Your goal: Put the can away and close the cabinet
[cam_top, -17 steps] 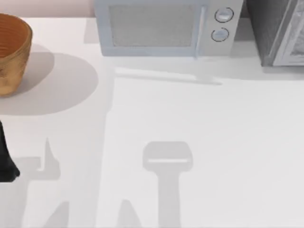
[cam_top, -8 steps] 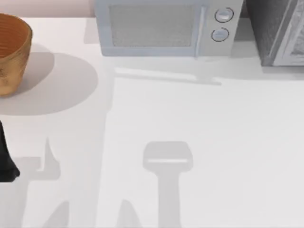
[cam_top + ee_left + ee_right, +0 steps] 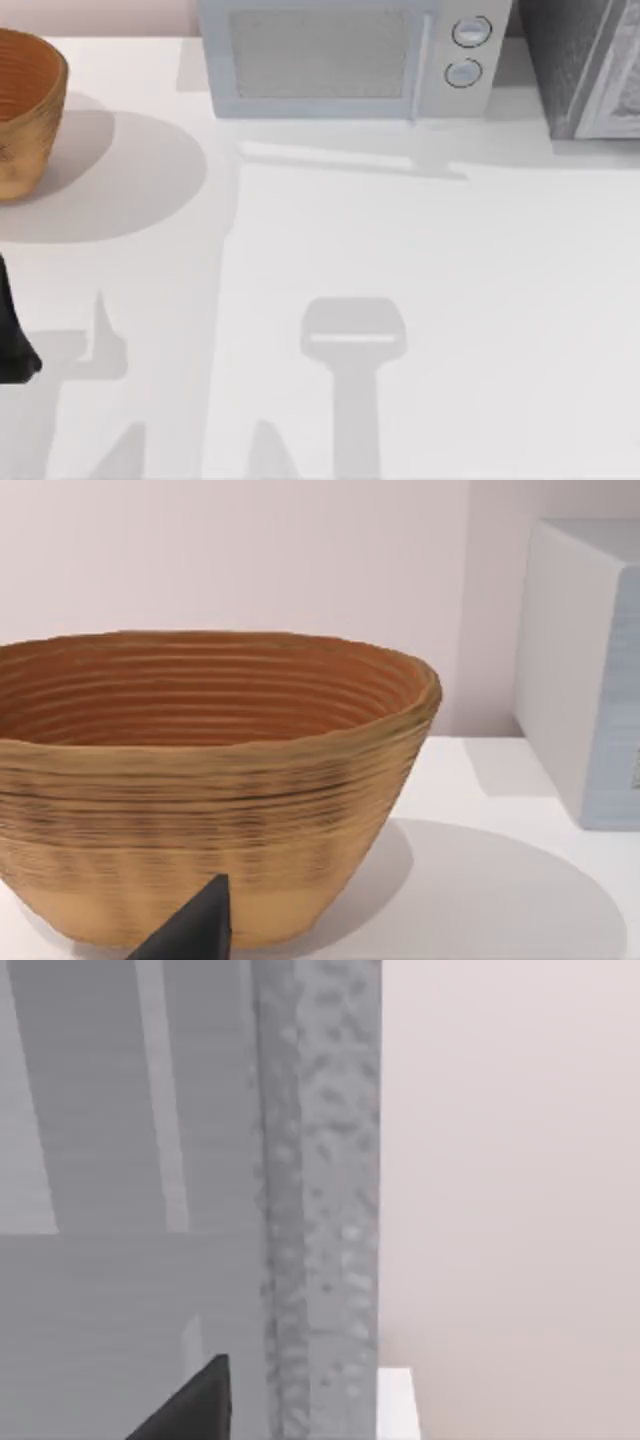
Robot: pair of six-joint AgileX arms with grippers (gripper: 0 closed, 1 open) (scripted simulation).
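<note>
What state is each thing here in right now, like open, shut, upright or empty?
Microwave: door shut, standing at the back of the table.
Wooden bowl: upright, nothing seen inside.
Cabinet: at the table's back right; open or shut, cannot tell.
Left arm: at the table's left edge.

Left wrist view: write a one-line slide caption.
Ribbed wooden bowl on the white table, microwave beside it.

The bowl (image 3: 28, 110) is ribbed, matt wood of a warm brown grain; the microwave (image 3: 350, 60) has a smooth, pale, lightly satin casing with a fine mesh door panel; the cabinet (image 3: 320, 1190) shows a rough, pebbled grey side; the table (image 3: 450, 300) is smooth, matt white.
</note>
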